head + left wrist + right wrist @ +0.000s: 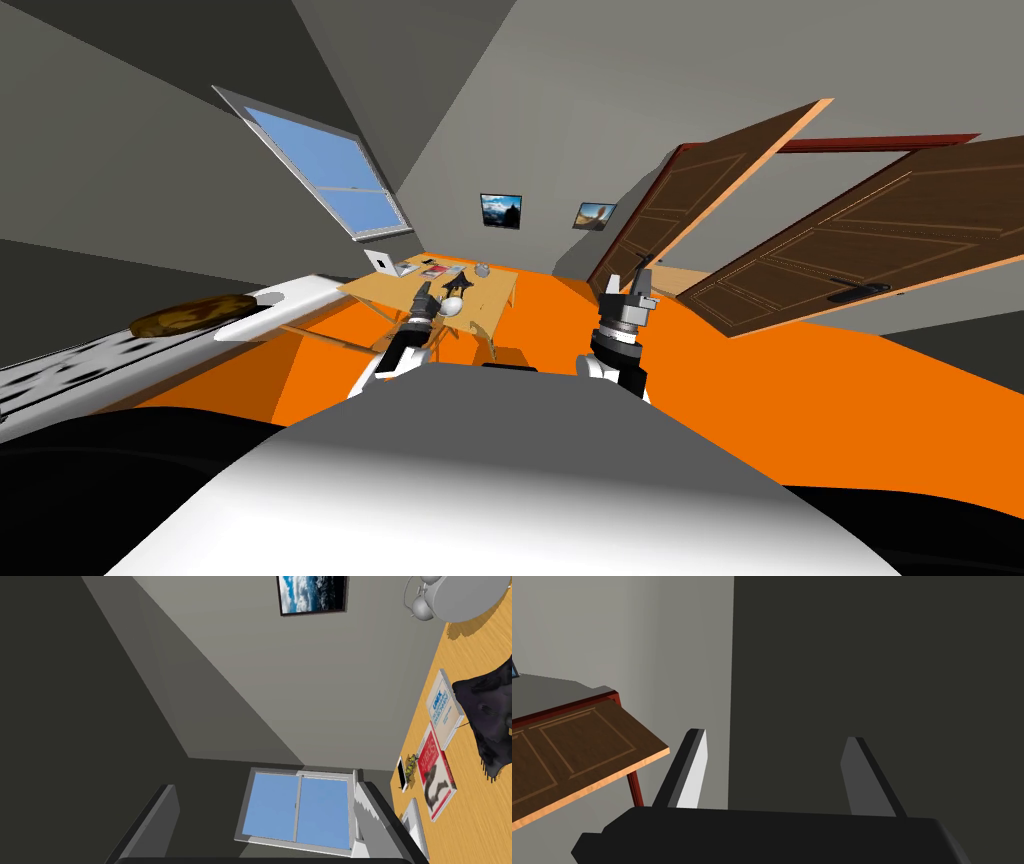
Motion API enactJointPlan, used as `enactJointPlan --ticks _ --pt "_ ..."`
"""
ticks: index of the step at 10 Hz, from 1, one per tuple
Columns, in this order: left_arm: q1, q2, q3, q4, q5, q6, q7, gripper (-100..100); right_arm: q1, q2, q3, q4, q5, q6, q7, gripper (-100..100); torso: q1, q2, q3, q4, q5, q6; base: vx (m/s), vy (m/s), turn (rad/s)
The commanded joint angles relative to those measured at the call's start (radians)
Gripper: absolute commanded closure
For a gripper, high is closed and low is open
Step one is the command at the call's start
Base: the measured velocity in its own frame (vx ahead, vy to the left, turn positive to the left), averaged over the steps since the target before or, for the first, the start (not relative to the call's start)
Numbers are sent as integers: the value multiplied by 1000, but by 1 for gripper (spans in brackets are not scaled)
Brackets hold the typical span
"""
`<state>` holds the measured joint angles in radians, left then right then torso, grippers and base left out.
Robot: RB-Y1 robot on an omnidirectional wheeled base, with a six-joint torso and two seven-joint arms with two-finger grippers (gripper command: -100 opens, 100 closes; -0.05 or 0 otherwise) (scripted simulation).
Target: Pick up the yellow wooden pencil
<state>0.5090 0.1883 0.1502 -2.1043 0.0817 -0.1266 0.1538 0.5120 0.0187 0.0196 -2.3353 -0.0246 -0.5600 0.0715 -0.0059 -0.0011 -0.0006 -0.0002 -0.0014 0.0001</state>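
Reach | left gripper [263, 788] spread, near desk [475, 816] edge | pencil [411, 766] seemingly a tiny mark on the desk's bare near right part | we should centre over it, fingers crosswise | right gripper [774, 735] spread, away from the desk

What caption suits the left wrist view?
Open left fingers near a wooden table bearing red book, white book, dark cloth.
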Motion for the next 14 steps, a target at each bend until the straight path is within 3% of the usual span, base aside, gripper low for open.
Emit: enactJointPlan --ticks 1,4,5,6,7,8,9,10,11,14 --pt "-8 12 12 19 17 43 6 -100 0 0 0 0 0 0 0 0 0 0 0 0 0 0 13 -73 10" --pt "-24 40 46 92 77 127 26 -100 0 0 0 0 0 0 0 0 1 0 0 0 0 0 15 -81 19" --pt "-24 40 46 92 77 140 26 -100 0 0 0 0 0 0 0 0 1 0 0 0 0 0 18 -72 15" --pt "-32 54 63 131 108 176 37 -100 0 0 0 0 0 0 0 0 1 0 0 0 0 0 36 -79 22" --pt "-32 54 63 131 108 191 37 -100 0 0 0 0 0 0 0 0 1 -1 -1 0 0 0 30 -73 13" --pt "-43 68 79 168 139 233 50 -100 0 0 0 0 0 0 0 0 1 -1 -1 0 0 0 19 -92 14" --pt "-43 68 79 172 139 242 50 -100 0 0 0 0 0 0 0 0 0 -1 0 0 0 0 20 -81 16" --pt "-54 81 95 214 170 274 64 -100 0 0 0 0 0 0 0 0 1 -1 0 0 0 0 25 -98 17" --pt "-54 81 95 214 170 295 64 -100 0 0 0 0 0 0 0 0 0 -1 -1 0 0 0 29 -88 12" --pt "-80 108 123 303 231 370 95 -100 0 0 0 0 0 0 0 0 1 -2 -1 0 0 0 47 -80 15"
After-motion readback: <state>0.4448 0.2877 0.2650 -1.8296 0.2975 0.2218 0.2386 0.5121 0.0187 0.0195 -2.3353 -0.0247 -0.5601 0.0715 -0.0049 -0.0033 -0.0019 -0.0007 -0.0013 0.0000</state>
